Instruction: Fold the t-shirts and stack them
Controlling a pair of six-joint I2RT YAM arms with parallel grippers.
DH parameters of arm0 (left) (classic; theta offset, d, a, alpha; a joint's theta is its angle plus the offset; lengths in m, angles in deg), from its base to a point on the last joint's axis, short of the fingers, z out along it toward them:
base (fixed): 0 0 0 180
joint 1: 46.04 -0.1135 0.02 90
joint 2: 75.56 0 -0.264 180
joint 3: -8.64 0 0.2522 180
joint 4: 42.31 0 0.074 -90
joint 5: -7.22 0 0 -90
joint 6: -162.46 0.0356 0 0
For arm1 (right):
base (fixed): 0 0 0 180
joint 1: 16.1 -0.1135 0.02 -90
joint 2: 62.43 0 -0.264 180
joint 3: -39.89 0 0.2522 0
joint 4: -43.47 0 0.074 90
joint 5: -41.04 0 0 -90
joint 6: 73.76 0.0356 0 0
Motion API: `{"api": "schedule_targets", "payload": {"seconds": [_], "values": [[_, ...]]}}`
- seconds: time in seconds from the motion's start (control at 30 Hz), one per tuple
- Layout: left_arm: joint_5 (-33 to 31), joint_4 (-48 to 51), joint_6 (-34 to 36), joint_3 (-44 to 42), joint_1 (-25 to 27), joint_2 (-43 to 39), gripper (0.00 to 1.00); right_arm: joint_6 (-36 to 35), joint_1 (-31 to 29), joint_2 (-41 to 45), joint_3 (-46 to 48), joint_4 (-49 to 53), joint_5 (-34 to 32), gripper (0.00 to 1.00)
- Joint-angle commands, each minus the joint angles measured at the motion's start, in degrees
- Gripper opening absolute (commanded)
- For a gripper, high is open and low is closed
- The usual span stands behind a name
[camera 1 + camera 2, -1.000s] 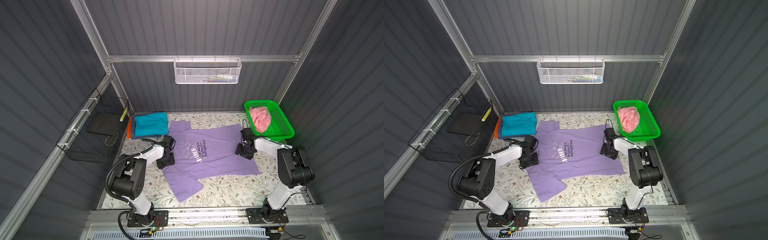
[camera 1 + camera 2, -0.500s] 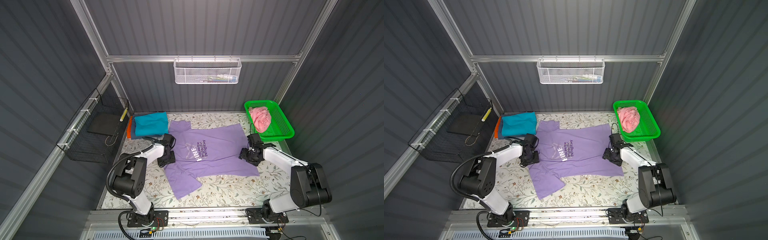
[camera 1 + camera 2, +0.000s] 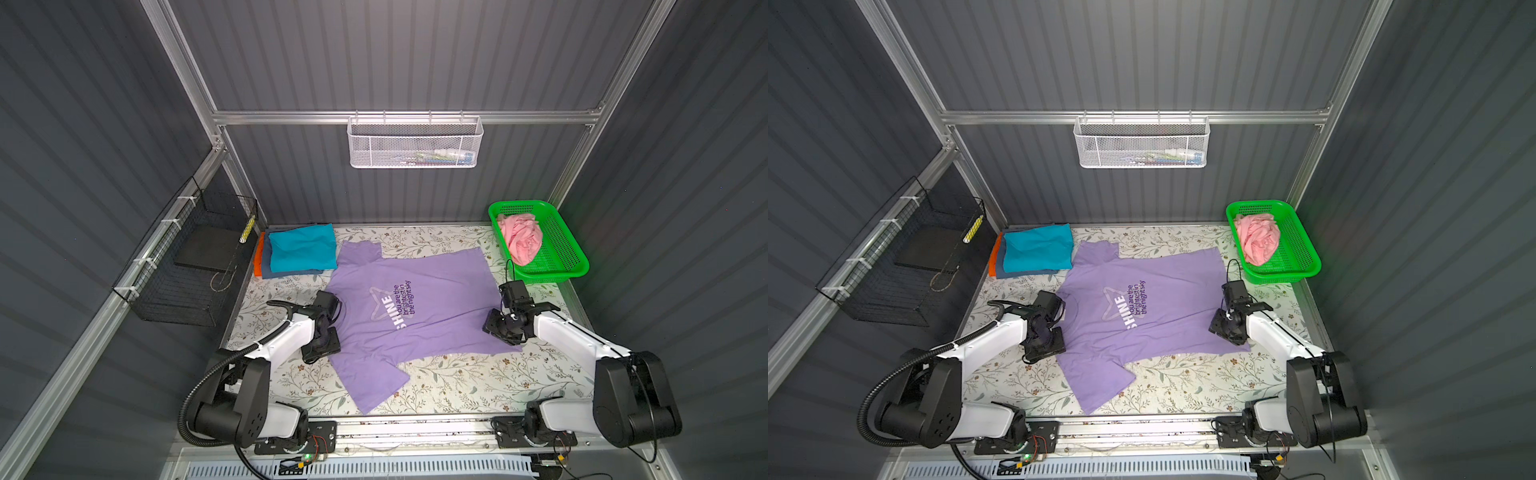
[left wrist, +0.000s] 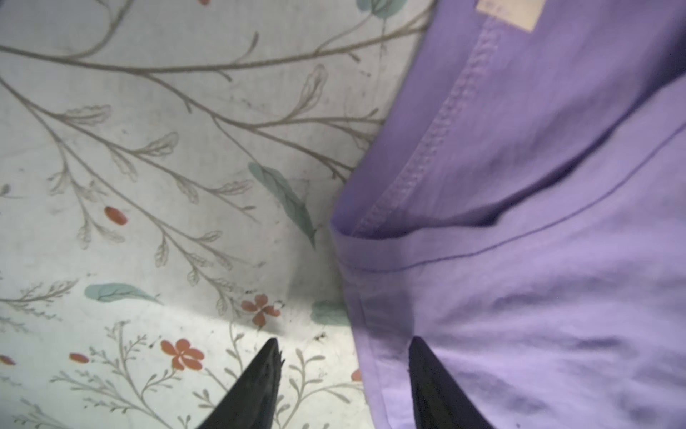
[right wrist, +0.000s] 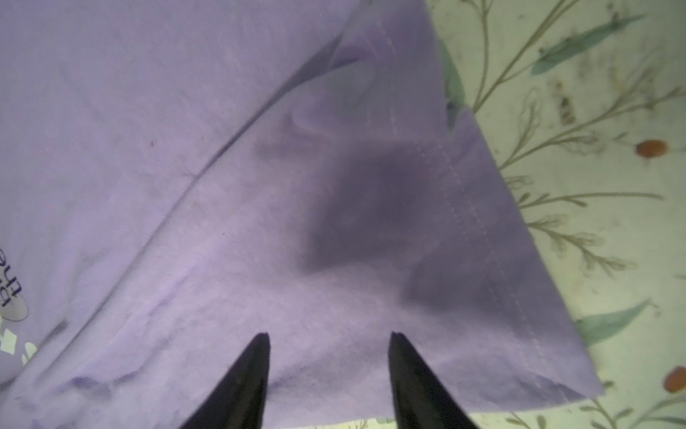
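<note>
The lavender t-shirt (image 3: 449, 332) is laid flat, its collar-side edge straddled by the spread left gripper (image 4: 345, 340) and its hem corner overhung by the spread right gripper (image 5: 328, 334).

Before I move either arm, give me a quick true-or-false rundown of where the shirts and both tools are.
1. The lavender shirt lies spread out, print up. True.
2. The pink shirt sits on the stack. False: it lies crumpled in the basket.
3. The teal shirt tops the stack. True.
4. The right tool is shut on the lavender shirt. False: its jaws stand apart over the cloth near the hem corner.
5. The left tool is open and straddles the lavender shirt's edge, half over the table. True.
</note>
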Motion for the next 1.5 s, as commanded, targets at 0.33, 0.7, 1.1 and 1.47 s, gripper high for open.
{"api": "schedule_targets", "payload": {"seconds": [0.33, 0.7, 1.1, 1.47], "values": [[1.3, -1.0, 3.3, 24.2, -0.3, 7.4, 0.56, -1.6, -0.4, -4.6, 1.7, 2.1, 0.8, 0.22], [1.8, -3.1, 8.2, 40.6, -0.3, 21.0, 0.56, 1.7, -2.3, 4.5, 8.8, 9.2, -3.3, 0.16], [-2.3, 2.7, 14.2, 75.7, -1.2, 50.0, 0.6, -3.8, -2.4, 3.7, -12.3, 16.4, -6.8, 0.21], [-2.2, 6.6, 19.2, 97.1, -2.9, 67.4, 0.56, -17.5, -1.9, -25.8, -45.7, 12.3, -10.1, 0.37]]}}
